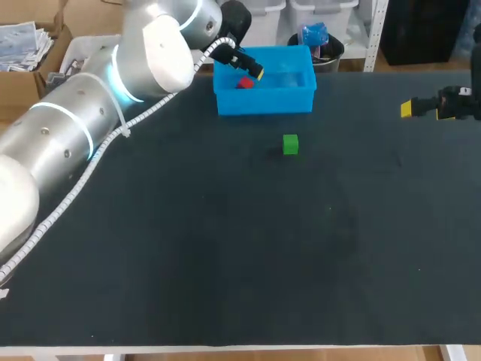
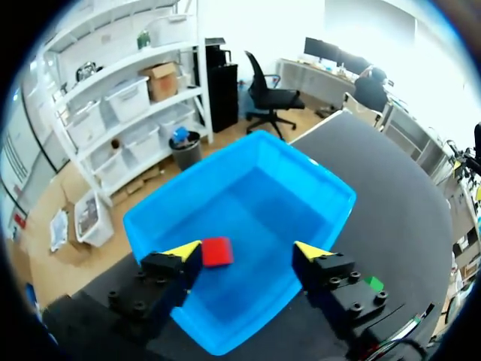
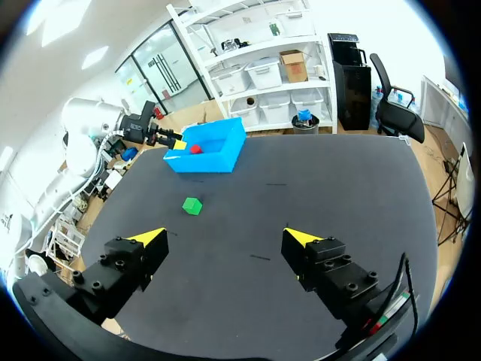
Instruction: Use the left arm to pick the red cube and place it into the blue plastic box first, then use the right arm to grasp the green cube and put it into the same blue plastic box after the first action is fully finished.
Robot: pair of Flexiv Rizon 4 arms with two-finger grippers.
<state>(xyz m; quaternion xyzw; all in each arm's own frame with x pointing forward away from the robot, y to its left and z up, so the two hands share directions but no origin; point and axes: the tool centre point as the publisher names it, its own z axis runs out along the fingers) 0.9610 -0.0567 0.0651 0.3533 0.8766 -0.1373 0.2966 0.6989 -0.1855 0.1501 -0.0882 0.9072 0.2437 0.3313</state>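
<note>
Counter [image 1: 225, 248]: carrying the blue plastic box [image 1: 263, 101] at its far edge.
Left arm [image 1: 90, 120]: stretching across to the box.
Left fingers [image 2: 184, 250]: hanging released above the box, spread wide, gripping nothing.
Right fingers [image 3: 304, 238]: hovering spread apart and empty, well to the right of the box.
Green cube [image 1: 290, 144]: sitting on the counter near the box's front wall.
Red cube [image 2: 217, 252]: lying inside the box, just beside one left finger.
</note>
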